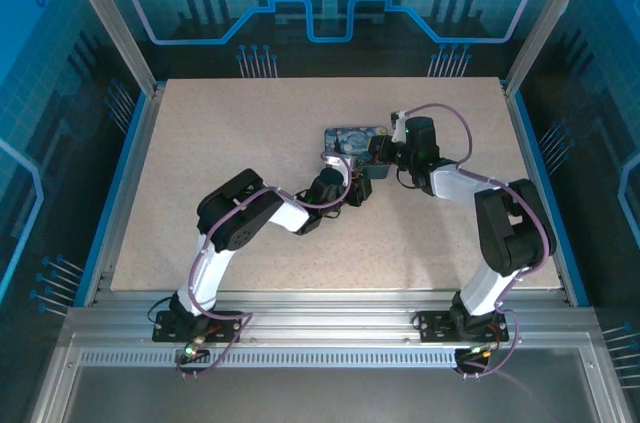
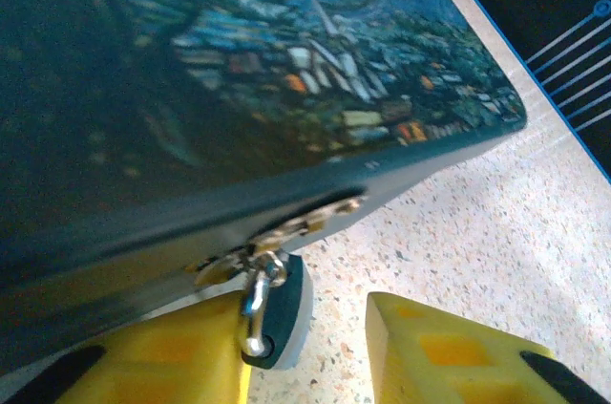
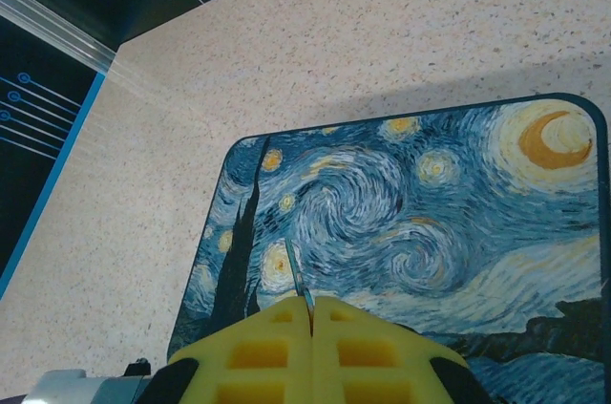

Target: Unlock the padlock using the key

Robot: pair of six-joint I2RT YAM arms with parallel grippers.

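The yellow pads (image 2: 439,347) of the left gripper (image 2: 310,356) stand apart, gripping nothing. The padlock (image 2: 279,320) hangs between them from the hasp (image 2: 286,227) on the starry-night box (image 2: 286,70), close against one pad and clear of the other. The right gripper (image 3: 312,313) is pinched tight on the key (image 3: 295,275), whose thin tip pokes out above the lid (image 3: 401,203). The lock dangles freely, so a push from the key would likely swing it aside. Held by so little, the key could also twist or slip.
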